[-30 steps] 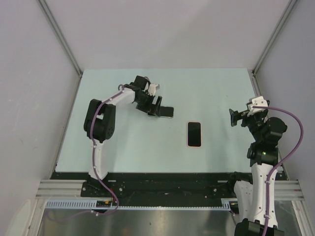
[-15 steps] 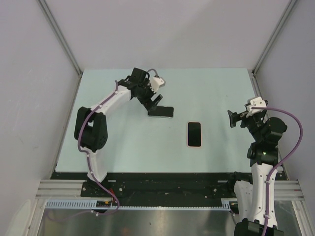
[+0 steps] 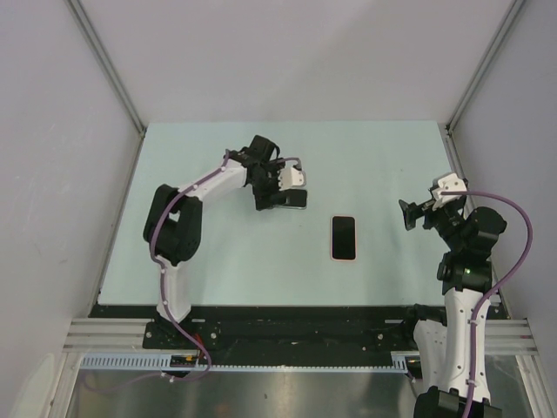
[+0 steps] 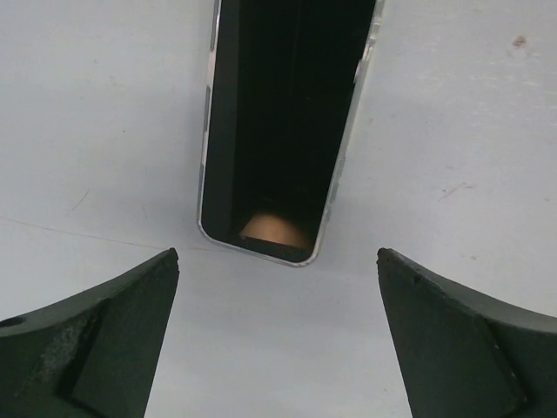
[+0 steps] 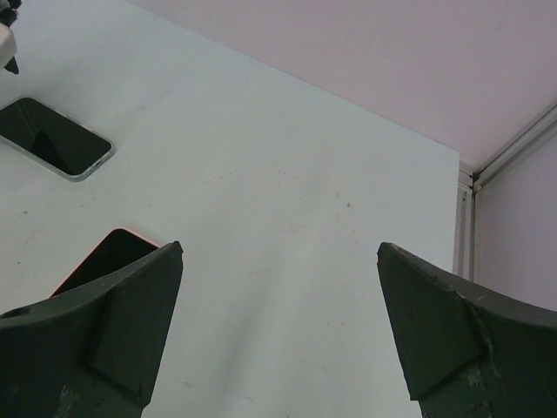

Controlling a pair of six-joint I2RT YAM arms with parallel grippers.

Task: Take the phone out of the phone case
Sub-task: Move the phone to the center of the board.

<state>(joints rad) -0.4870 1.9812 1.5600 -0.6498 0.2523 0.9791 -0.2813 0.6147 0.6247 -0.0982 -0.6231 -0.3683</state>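
Observation:
A black glossy phone (image 3: 296, 199) with a thin silvery, clear-looking rim lies flat on the pale table. In the left wrist view its near end (image 4: 278, 174) sits just ahead of my fingertips, centred between them. My left gripper (image 3: 271, 198) (image 4: 277, 261) hovers at the phone's left end, open and touching nothing. A second dark slab with a pink rim (image 3: 345, 237), which looks like the phone case, lies flat in the middle. One corner of it (image 5: 104, 257) shows in the right wrist view. I cannot tell whether anything is inside it. My right gripper (image 3: 409, 213) (image 5: 278, 248) hangs open at the right.
The pale table (image 3: 218, 261) is walled by grey panels with metal corner posts (image 3: 470, 83) at the back. The black base rail (image 3: 296, 322) runs along the near edge. The right arm's purple cable (image 3: 513, 252) loops near the right edge.
The left wrist has turned, so its gripper now lines up with the phone's left end instead of hanging askew over it. The right gripper drifted slightly left. Phone and pink-rimmed slab stayed put.

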